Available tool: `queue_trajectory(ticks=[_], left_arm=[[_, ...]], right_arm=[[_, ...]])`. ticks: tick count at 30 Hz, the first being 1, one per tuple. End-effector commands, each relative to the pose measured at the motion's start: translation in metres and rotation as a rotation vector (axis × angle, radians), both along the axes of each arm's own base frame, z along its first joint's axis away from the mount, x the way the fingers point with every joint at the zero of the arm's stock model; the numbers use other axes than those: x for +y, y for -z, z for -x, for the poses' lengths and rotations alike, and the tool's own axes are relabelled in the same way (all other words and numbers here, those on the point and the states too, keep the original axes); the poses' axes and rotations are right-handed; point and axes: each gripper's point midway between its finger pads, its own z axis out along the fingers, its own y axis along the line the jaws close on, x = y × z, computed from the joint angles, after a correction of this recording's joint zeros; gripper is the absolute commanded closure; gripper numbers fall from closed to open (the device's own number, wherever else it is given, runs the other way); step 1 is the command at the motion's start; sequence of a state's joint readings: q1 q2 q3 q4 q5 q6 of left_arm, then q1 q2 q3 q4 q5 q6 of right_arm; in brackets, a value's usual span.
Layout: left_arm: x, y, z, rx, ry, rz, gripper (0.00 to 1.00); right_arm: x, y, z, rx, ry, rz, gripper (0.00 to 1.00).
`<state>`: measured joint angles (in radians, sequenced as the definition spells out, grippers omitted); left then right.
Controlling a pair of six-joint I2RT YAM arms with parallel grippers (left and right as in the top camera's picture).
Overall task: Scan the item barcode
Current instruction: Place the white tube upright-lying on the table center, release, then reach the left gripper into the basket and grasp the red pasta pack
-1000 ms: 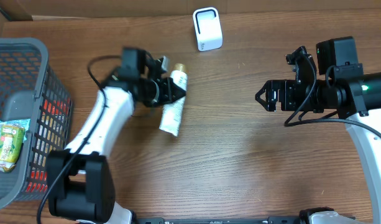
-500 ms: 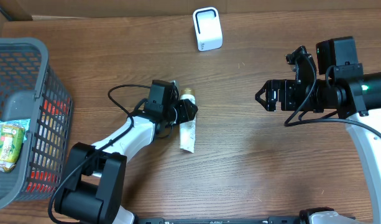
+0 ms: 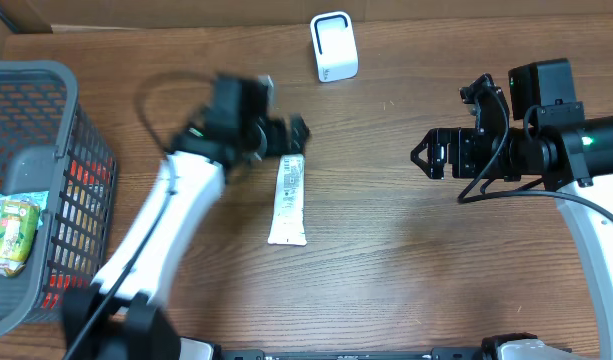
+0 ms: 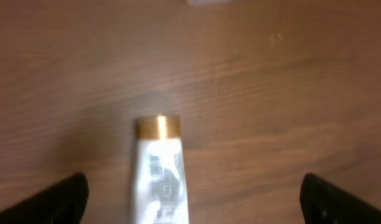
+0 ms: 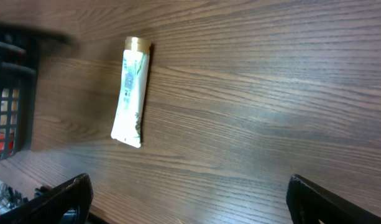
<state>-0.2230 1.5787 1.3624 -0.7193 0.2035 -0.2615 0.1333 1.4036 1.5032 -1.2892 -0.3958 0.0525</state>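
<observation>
Left gripper [image 3: 284,136] has let go and backs off, wide and empty; tube [image 3: 288,200] lies flat, barcode unscanned.

Gold-capped white tube [image 3: 288,200] lay flat, print upward, left of the tabletop's [image 3: 386,260] centre, cap toward the far edge; white scanner [image 3: 334,46] stood near that edge.

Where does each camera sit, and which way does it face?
Overhead: above the table, facing straight down; shows left arm, right arm, tube, basket.
Left wrist: on the left arm, facing down at the tube's cap end; left fingers open at the bottom corners.
Right wrist: on the right arm, facing across the table at tube and basket; right fingers open at the bottom corners.
Shared: every view shows the tube lying free.
</observation>
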Motion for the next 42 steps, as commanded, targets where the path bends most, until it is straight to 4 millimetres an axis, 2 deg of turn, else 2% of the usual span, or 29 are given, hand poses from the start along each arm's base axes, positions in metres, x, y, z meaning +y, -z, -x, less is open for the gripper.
queue_trajectory(ticks=[1,4,6,8,10,13,15,18,20,24,29,32,35,42], left_arm=[[0.035,-0.106,-0.005,-0.233,0.050,-0.130,0.00],[0.078,-0.163,0.009,-0.282,-0.040,-0.207,0.00],[0.107,-0.186,0.020,-0.291,-0.121,-0.236,0.00],[0.144,-0.199,0.034,-0.267,-0.255,-0.249,0.00],[0.185,-0.199,0.049,-0.213,-0.427,-0.252,0.00],[0.257,-0.183,0.080,-0.101,-0.733,-0.223,0.00],[0.294,-0.171,0.097,-0.046,-0.887,-0.196,0.00],[0.339,-0.152,0.118,0.018,-1.051,-0.170,0.00],[0.360,-0.136,0.128,0.061,-1.116,-0.159,0.00],[0.381,-0.100,0.139,0.141,-1.175,-0.148,0.00],[0.391,-0.040,0.143,0.227,-1.186,-0.152,0.00],[0.396,-0.002,0.139,0.237,-1.115,-0.195,0.00],[0.398,0.025,0.131,0.212,-1.044,-0.218,0.00],[0.402,0.070,0.122,0.231,-0.907,-0.273,0.00]], right_arm=[[0.003,-0.008,-0.002,-0.021,-0.004,-0.010,0.00],[0.003,-0.008,-0.002,-0.021,-0.004,-0.010,0.00],[0.003,-0.008,-0.002,-0.021,-0.004,-0.010,0.00],[0.003,-0.008,-0.002,-0.021,-0.004,-0.010,0.00],[0.003,-0.008,-0.002,-0.021,-0.004,-0.010,0.00],[0.003,-0.008,-0.002,-0.021,-0.004,-0.010,0.00],[0.003,-0.008,-0.002,-0.022,-0.004,-0.010,0.00],[0.003,-0.008,-0.002,-0.022,-0.004,-0.010,0.00],[0.003,-0.008,-0.002,-0.022,-0.004,-0.010,0.00],[0.003,-0.008,-0.002,-0.022,-0.004,-0.010,0.00],[0.003,-0.008,-0.002,-0.021,-0.004,-0.009,0.00],[0.003,-0.009,-0.003,-0.027,-0.004,-0.010,0.00],[0.003,-0.009,-0.004,-0.032,-0.004,-0.011,0.00],[0.003,-0.009,-0.004,-0.030,-0.004,-0.011,0.00]])
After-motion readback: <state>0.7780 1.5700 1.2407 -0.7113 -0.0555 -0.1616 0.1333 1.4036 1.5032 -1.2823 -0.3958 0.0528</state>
